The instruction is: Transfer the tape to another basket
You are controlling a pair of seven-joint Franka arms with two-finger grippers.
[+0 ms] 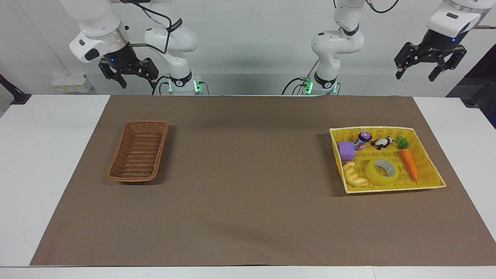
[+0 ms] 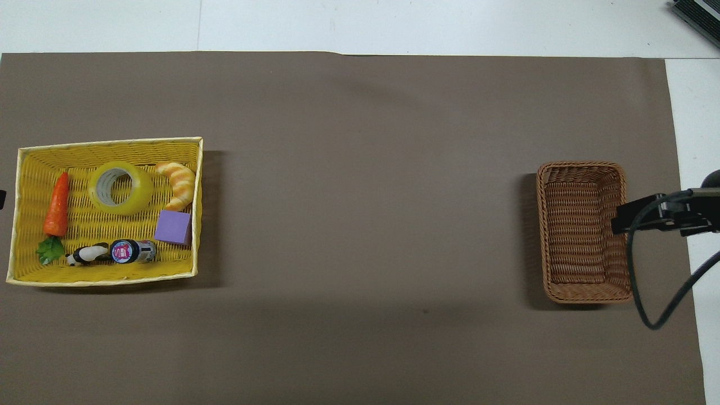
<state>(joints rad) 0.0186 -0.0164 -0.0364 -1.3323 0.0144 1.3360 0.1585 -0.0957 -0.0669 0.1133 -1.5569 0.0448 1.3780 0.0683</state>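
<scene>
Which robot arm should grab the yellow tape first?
Probably the left. The tape lies in the yellow basket at the left arm's end, and the left claw hangs open nearby. The right claw is above the other end.

One high camera faces the robots across the table; another looks steeply down; both share the brown mat [image 1: 248, 186].

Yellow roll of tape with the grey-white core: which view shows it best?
The overhead view: the yellow roll of tape shows its full ring and core, lying in the yellow woven basket. The facing view shows it slanted, foreshortened.
</scene>
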